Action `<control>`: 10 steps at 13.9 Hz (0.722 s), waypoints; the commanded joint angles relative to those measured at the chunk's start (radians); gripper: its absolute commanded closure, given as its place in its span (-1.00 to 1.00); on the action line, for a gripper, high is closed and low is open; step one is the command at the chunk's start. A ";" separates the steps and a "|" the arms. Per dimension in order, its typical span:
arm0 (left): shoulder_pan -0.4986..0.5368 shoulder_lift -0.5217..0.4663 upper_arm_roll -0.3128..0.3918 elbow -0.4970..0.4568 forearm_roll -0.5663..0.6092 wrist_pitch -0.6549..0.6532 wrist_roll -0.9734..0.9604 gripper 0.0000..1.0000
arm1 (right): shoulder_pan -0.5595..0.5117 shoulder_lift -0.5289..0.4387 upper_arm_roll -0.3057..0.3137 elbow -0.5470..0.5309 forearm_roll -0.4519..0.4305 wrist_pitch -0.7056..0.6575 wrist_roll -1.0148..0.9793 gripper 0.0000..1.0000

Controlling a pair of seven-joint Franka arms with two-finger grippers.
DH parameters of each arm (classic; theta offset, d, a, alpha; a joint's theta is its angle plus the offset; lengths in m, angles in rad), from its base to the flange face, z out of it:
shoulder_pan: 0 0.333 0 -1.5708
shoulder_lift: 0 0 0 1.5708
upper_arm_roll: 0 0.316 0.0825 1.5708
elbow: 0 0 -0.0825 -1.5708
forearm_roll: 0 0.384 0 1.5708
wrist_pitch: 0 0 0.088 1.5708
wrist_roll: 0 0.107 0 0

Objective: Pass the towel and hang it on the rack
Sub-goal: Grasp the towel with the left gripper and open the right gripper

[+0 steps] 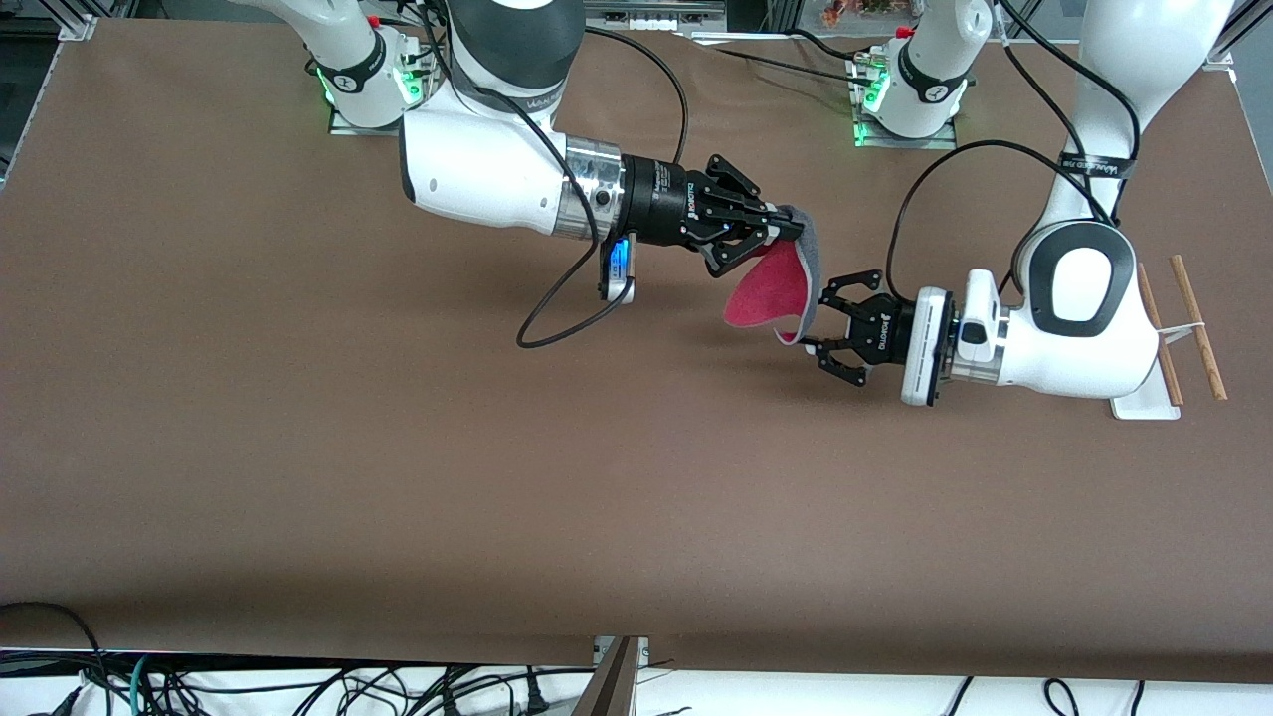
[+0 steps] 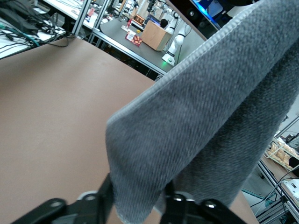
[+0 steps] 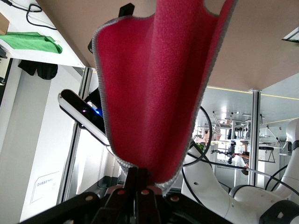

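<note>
The right tool (image 1: 786, 231) is clamped on one end of the towel (image 1: 774, 294) and holds it in the air above the middle of the surface (image 1: 298, 447). The towel hangs from that grip with its pinkish-red face toward the front camera and its grey face toward the left arm.

The left tool (image 1: 830, 333) sits at the towel's lower free end with its jaws spread. In the left wrist view the grey cloth (image 2: 205, 116) drops between the two fingers (image 2: 105, 196), so the cloth lies inside the gap but is not yet pinched.

The towel's long axis runs from the right tool down to the left tool. The transfer appears to need only a closing of the left tool, followed by release at the right.

The rack (image 1: 1179, 328) stands at the left arm's end of the surface, partly hidden by the left arm's forearm. Its two wooden rods (image 1: 1198, 328) lie parallel. The left arm is the nearer one to it. Nothing else stands on the surface between towel and rack; trailing cables could snag.
</note>
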 commanded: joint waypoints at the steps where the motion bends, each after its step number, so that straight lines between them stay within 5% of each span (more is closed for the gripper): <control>1: -0.014 -0.001 0.004 0.007 -0.028 0.004 0.056 1.00 | 0.009 0.015 -0.002 0.033 0.013 0.013 0.012 1.00; 6: -0.010 -0.002 0.004 0.007 -0.030 0.004 0.056 1.00 | 0.012 0.023 -0.002 0.033 0.013 0.030 0.012 1.00; 7: -0.008 -0.002 0.004 0.009 -0.025 0.003 0.056 1.00 | 0.012 0.023 -0.002 0.033 0.013 0.030 0.012 0.63; 8: -0.005 -0.002 0.004 0.009 -0.019 0.001 0.056 1.00 | 0.012 0.026 -0.002 0.033 0.014 0.030 0.013 -0.38; 9: -0.004 -0.004 0.004 0.010 -0.018 -0.002 0.056 1.00 | 0.009 0.026 -0.004 0.033 0.013 0.030 0.013 -0.99; 10: -0.001 -0.005 0.005 0.012 -0.016 -0.003 0.053 1.00 | 0.009 0.026 -0.005 0.035 0.011 0.030 0.016 -0.99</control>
